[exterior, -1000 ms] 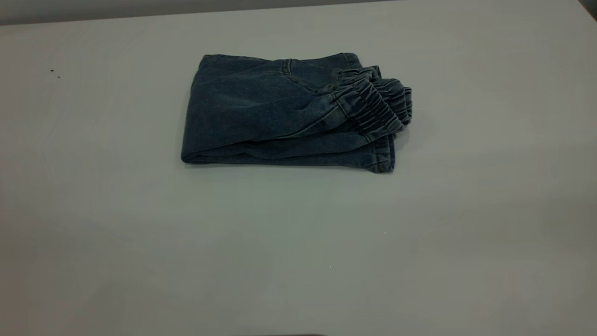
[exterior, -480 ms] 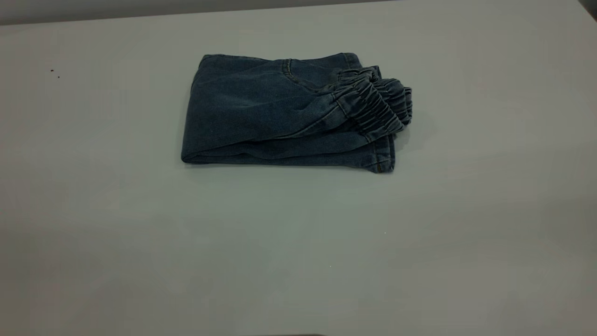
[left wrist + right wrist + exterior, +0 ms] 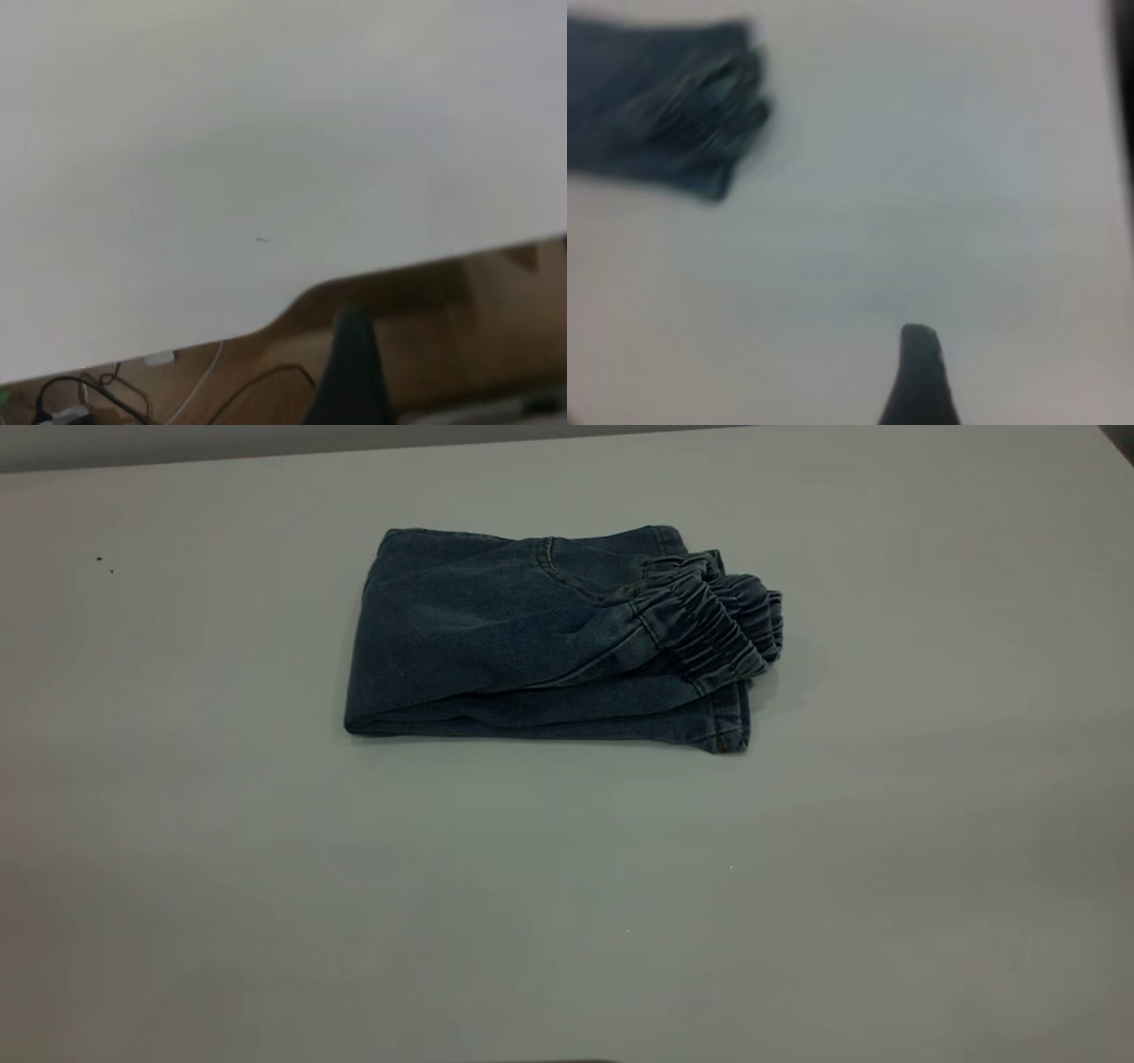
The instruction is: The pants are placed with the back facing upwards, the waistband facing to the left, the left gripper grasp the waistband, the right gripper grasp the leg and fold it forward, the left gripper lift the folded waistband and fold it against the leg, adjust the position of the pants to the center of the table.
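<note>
**Both grippers off the folded shorts**

You are seeing one black finger of the left gripper (image 3: pixel 353 372) over the pale table (image 3: pixel 567 886) edge, one of the right gripper (image 3: pixel 920 376) above bare tabletop; their opening cannot be told. One folded blue denim pants (image 3: pixel 532 638) bundle is lying mid-table, ruffled elastic waistband (image 3: pixel 718 629) rightward.

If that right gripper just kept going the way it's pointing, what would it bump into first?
Probably only the bare table. In its wrist view the right gripper points across open surface, and the folded pants lie well off to one side. Depth is hard to judge.
</note>
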Robot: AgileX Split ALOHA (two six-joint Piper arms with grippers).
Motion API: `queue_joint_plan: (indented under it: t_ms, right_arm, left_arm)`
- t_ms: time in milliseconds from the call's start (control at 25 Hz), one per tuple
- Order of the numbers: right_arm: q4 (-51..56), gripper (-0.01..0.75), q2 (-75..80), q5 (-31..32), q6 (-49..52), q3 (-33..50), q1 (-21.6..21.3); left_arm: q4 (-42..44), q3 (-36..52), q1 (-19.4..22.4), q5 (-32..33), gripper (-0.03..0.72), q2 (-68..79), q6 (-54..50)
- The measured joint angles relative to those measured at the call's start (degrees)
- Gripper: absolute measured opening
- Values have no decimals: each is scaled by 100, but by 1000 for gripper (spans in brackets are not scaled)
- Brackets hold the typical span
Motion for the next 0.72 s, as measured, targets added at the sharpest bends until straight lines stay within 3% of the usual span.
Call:
queue_joint_plan:
  t_ms: [160, 720]
  right_arm:
    - [4, 467, -256, 51, 0, 0, -385]
    - [111, 467, -264, 79, -6, 0, -392]
  left_arm:
    - [10, 0, 417, 13, 534, -588, 0]
    - [10, 0, 541, 86, 534, -1378, 0]
